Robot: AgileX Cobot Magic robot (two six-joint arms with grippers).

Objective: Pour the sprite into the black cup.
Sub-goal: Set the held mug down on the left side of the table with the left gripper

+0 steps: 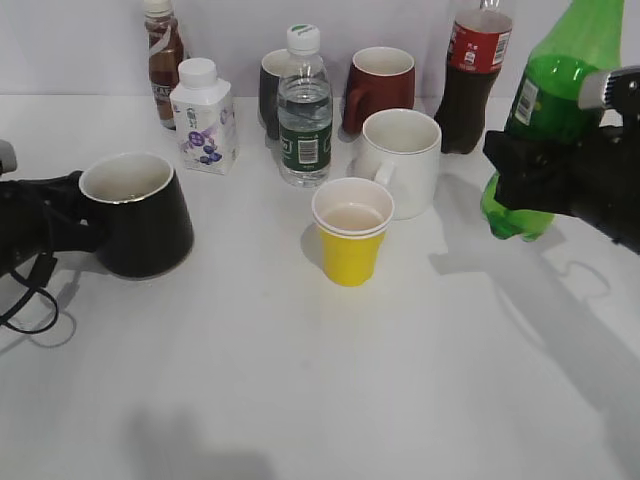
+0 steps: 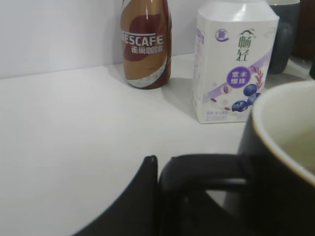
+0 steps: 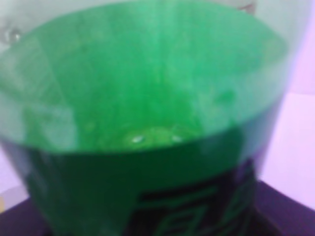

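Sprite is kept in a green bottle (image 1: pixel 548 120) on the right side of the white table (image 1: pixel 300 380), and the bottle is held up off the table, tipped a little to the right. Green fills the right wrist view, with the bottle's dark label (image 3: pixel 197 216) at the bottom. The right gripper (image 1: pixel 520 185) is closed around the bottle at its middle. The black cup (image 1: pixel 135 215) is seen far off on the left side, standing upright, white inside; whether anything is in it cannot be told. Its handle (image 2: pixel 206 172) is gripped by the left gripper (image 1: pixel 85 230), with the jaws clenched on it. Between the two, a yellow paper cup (image 1: pixel 351 240) stands in the middle, with only its pale inside seen. Just behind it a white mug (image 1: pixel 403 160) is set. Farther back are a water bottle (image 1: pixel 304 110), a dark mug (image 1: pixel 272 90), a red mug (image 1: pixel 380 85) and a cola bottle (image 1: pixel 470 85). A small white milk carton (image 1: pixel 205 120) with blueberries on it and a brown coffee bottle (image 1: pixel 163 60) are placed behind the black cup.
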